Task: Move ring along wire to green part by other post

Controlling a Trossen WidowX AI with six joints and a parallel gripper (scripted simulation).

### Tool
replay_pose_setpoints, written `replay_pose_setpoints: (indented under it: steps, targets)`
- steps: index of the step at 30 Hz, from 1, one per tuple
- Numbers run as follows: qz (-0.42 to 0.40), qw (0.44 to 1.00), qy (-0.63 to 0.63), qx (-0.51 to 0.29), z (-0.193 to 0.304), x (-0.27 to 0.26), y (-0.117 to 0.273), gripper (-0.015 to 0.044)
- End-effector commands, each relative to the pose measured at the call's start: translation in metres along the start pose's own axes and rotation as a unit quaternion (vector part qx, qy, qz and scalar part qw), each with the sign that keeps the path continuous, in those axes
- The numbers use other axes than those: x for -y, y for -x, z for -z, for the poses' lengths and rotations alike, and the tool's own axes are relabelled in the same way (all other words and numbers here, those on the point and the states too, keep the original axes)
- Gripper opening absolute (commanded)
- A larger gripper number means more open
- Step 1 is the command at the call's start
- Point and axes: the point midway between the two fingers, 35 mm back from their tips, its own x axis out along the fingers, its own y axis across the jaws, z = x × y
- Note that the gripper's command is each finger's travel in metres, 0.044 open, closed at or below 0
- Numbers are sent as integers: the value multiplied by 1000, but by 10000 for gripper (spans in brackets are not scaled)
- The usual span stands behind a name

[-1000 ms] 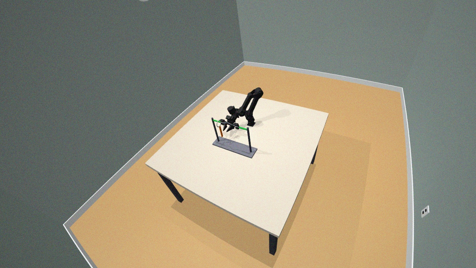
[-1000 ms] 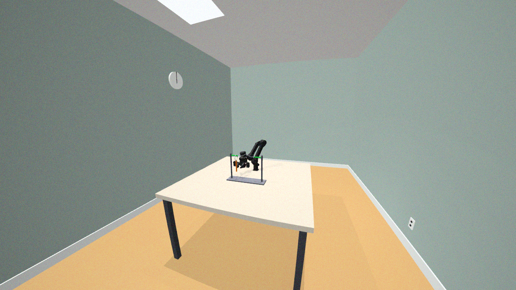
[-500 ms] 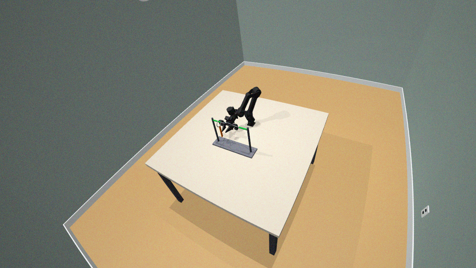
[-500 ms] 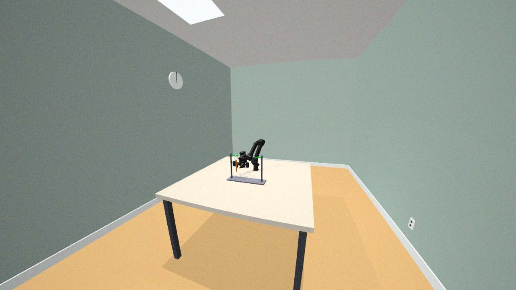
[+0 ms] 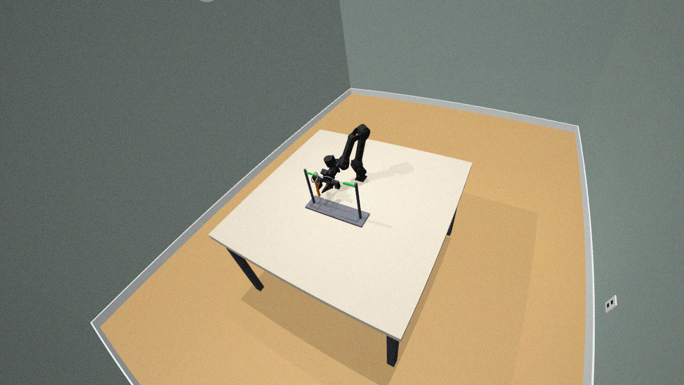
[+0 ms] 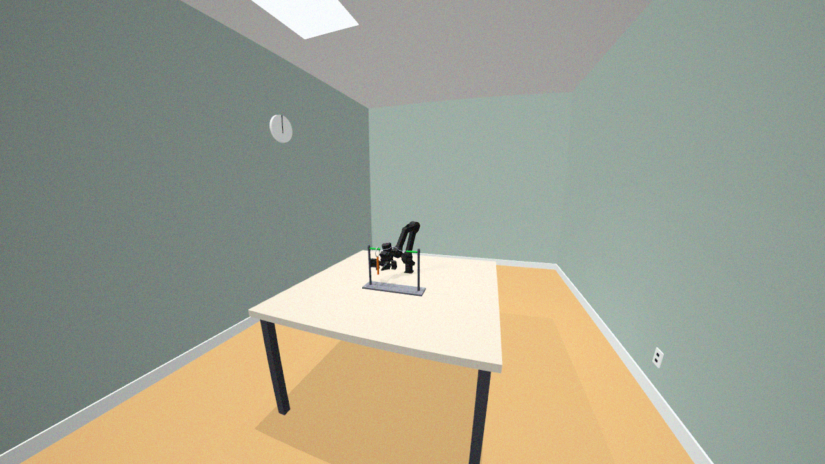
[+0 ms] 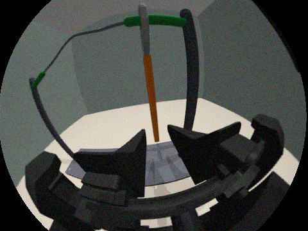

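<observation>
The grey ring (image 7: 145, 40) hangs around the green wire part (image 7: 167, 20) beside the post (image 7: 192, 70) (image 5: 310, 189), which is the left post in the top and exterior views. Its orange handle (image 5: 318, 189) (image 6: 378, 265) (image 7: 151, 93) points down. My gripper (image 7: 156, 129) is partly open and empty. In the wrist view the handle's lower end appears between the fingertips, beyond them; the exact distance is unclear. The thin grey wire (image 7: 91, 32) bends across to the other green part (image 7: 38, 79) (image 5: 349, 184) at the other post (image 5: 358, 203) (image 7: 45, 115).
The posts stand on a grey base plate (image 5: 334, 214) (image 6: 394, 290) on the white table (image 5: 305, 268) (image 6: 346, 317). In the top and exterior views, the arm (image 5: 360, 148) (image 6: 410, 245) stands behind the wire, and its wrist overlaps the grey wire there.
</observation>
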Motion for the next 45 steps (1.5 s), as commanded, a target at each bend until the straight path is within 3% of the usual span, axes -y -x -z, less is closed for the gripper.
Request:
replay_pose_setpoints:
  steps: [1, 25, 45]
  targets:
    - [2, 1000, -2, 2, -2, 2, -8, 160]
    - [2, 1000, -3, 5, 1, -2, -45, 160]
    - [2, 1000, -3, 5, 1, -2, -47, 160]
